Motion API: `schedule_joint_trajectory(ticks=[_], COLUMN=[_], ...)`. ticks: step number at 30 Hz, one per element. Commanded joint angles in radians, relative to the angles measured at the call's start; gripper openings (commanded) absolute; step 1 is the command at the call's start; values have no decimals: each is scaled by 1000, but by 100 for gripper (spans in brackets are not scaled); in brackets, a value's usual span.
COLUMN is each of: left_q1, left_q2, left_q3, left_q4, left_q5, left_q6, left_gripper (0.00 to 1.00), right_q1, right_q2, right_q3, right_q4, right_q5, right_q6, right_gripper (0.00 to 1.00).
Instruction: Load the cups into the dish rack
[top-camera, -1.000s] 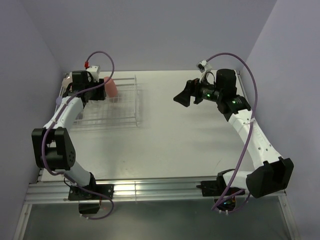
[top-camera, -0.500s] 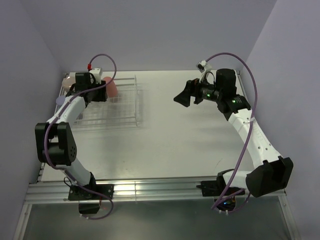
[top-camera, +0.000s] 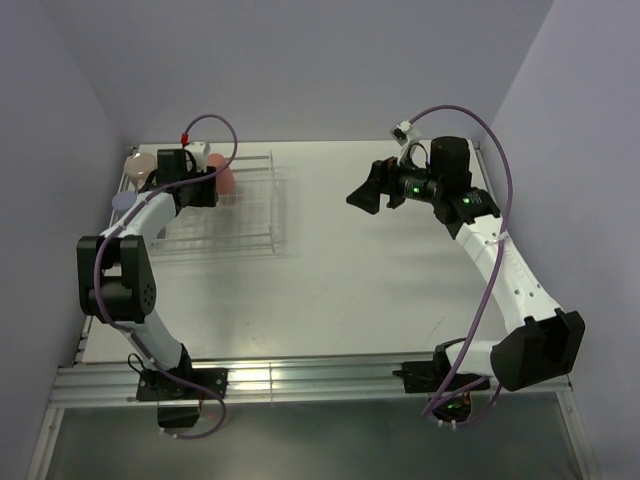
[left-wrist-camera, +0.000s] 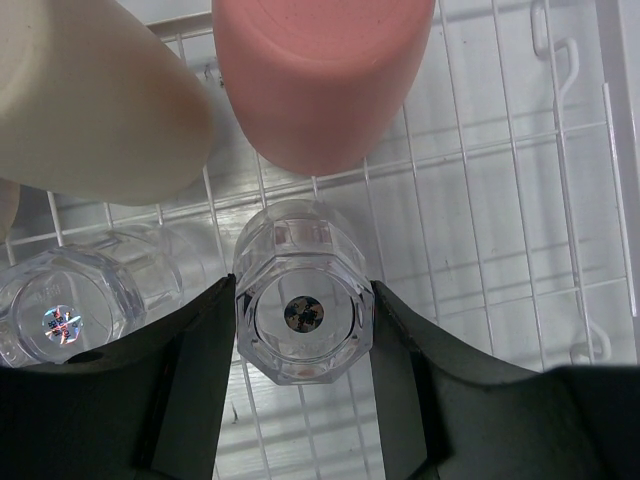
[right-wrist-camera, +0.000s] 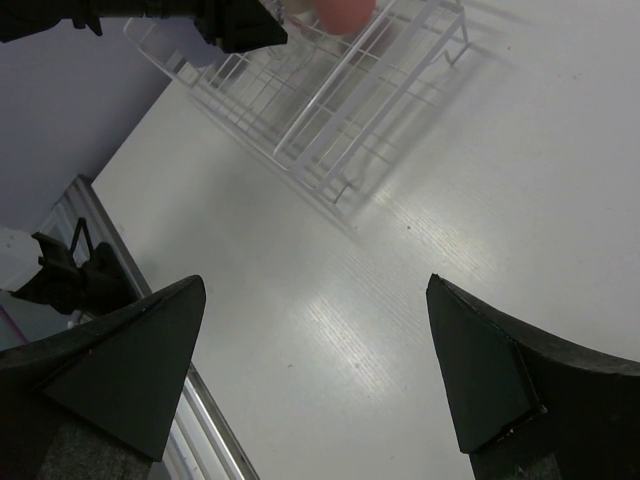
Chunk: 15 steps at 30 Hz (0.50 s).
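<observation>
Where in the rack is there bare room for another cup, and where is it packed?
Free: the dish rack's bare bars on the far side of the coral cup and the clear glass in the left gripper. Also the open table between rack and right gripper. Crowded: the other end, where the tan cup and a second glass sit close together.

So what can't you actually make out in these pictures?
- Top view: the clear glass between the jaws and the second glass beside it are hidden under the left arm.
- Left wrist view: the tan cup and coral cup are cut off by the top edge. Whether that clear glass rests on the dish rack is unclear.
- Right wrist view: the rack's far end runs past the top edge.
</observation>
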Motion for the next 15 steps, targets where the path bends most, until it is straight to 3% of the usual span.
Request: schedule_joint_trajectory(ticks=[1, 3, 4, 6, 8, 15], left_q1=[-2, -5, -5, -5, -5, -10], left_q2=[5, 2, 1, -4, -16, -130], left_q3=[8, 6, 8, 9, 11, 24], left_q4=[20, 19, 13, 5, -4, -32], left_q5=[8, 8, 5, 4, 7, 57], left_q6=[12, 13, 12, 15, 13, 18], left_gripper=[40, 48, 61, 74, 97, 99], right_q1=[-9, -10, -9, -9, -9, -9], right_q2=[7, 8, 10, 12, 12, -4], right_q3=[49, 51, 52, 54, 55, 55], right_q4=[3, 5, 3, 3, 2, -1], right_q5=[-23, -21, -23, -23, -24, -18], right_q6=[-6, -6, -6, -8, -8, -16], right_gripper=[100, 100, 100, 100, 100, 100])
